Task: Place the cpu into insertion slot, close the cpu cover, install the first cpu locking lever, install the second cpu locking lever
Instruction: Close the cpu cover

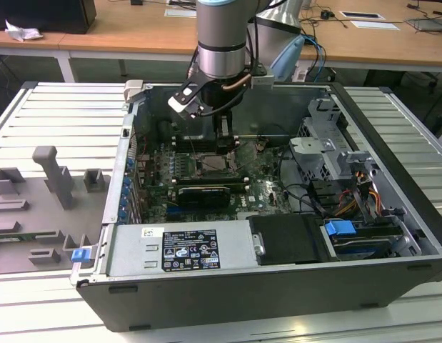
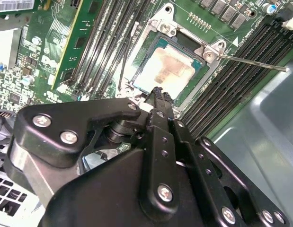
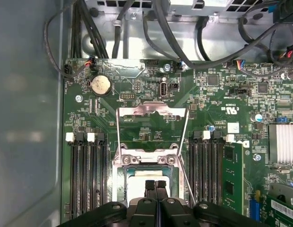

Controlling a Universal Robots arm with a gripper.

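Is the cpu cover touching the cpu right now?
Apart. In the first wrist view the cpu cover stands swung open, its frame clear of the bare cpu.

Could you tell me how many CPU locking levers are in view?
2. One lever lies over the memory slots by the case wall; the other lever over the slots across the socket.
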